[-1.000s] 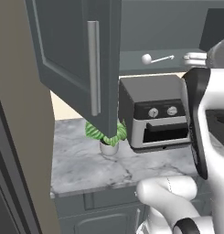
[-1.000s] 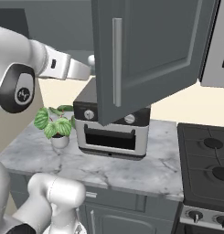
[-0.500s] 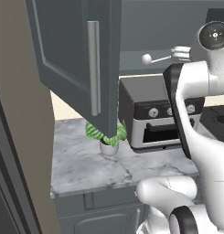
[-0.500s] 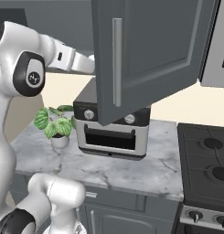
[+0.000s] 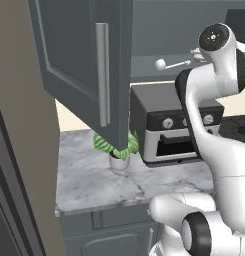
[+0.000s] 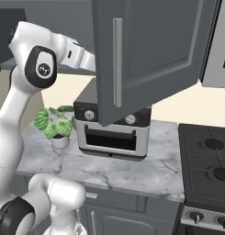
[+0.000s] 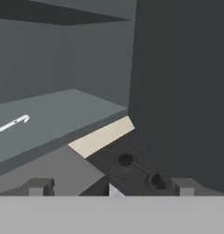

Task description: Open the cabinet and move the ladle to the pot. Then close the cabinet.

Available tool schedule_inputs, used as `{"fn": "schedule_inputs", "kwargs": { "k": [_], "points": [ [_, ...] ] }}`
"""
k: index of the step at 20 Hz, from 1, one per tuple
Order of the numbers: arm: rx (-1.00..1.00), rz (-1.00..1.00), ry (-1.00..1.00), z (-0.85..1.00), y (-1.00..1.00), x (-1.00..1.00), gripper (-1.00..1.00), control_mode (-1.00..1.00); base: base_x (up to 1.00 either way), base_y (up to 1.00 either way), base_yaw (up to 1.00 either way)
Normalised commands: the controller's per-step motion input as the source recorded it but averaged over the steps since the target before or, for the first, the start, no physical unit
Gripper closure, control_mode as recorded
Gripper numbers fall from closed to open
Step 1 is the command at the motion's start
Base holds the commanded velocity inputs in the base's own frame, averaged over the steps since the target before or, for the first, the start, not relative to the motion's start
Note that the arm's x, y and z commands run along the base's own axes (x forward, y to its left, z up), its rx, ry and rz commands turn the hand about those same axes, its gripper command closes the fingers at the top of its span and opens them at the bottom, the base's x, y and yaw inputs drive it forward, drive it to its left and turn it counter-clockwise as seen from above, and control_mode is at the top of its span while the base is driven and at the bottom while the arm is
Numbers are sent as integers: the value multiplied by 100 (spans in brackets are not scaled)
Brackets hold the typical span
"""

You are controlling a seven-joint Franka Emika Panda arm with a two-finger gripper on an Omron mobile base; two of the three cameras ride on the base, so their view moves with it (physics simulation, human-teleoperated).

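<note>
- Cabinet doors: the large dark grey wall cabinet (image 5: 89, 65) stands open, its recessed-panel door with a long vertical silver bar handle (image 5: 103, 80) swung out toward the cameras; in the right base view the same kind of door (image 6: 146, 55) hangs out over the countertop oven.
- Ladle: the silver ladle with a round bowl and thin straight handle (image 5: 170, 63) lies on the cabinet's lower shelf, bowl toward the open door. From the hand view its slim handle with a hooked end (image 7: 13, 123) lies flat on the grey shelf (image 7: 63, 114), off to the left and well apart from the fingers.
- Gripper: the two small dark finger tips (image 7: 38, 186) stand wide apart at the bottom of the hand view, and the gripper (image 7: 111, 187) holds nothing.
- Arm: the white arm with dark joints (image 5: 214, 90) rises in front of the oven and reaches up toward the cabinet shelf; in the right base view its gripper's finger end reaches behind the open door's edge.
- Countertop: a black and silver countertop oven with round knobs (image 6: 111, 131) sits on the grey-veined marble counter (image 6: 132, 170), directly under the cabinet.
- Plant: a small green leafy plant in a white pot (image 6: 56, 126) stands just beside the oven, on the side away from the stove.
- Stove: a black stove top with round burners (image 6: 210, 160) adjoins the counter; burners also show below the shelf edge in the hand view (image 7: 125, 160).
</note>
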Motion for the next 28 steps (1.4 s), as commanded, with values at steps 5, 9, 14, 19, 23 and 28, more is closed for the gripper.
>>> {"fn": "schedule_inputs", "kwargs": {
  "k": [5,9,14,19,23,28],
  "points": [
    [-1,-21,0,0,-45,0,-100,-100,0,0,0],
    [0,-22,0,0,-47,0,-100,-100,0,0,0],
    [0,-21,0,0,-51,-21,-100,-100,0,0,0],
    [0,-20,0,0,-54,-41,-100,-100,0,0,0],
    [0,-16,0,1,-42,-40,-100,-100,0,0,0],
    [6,0,-1,8,-3,-44,-100,-100,0,0,0]
  ]
}}
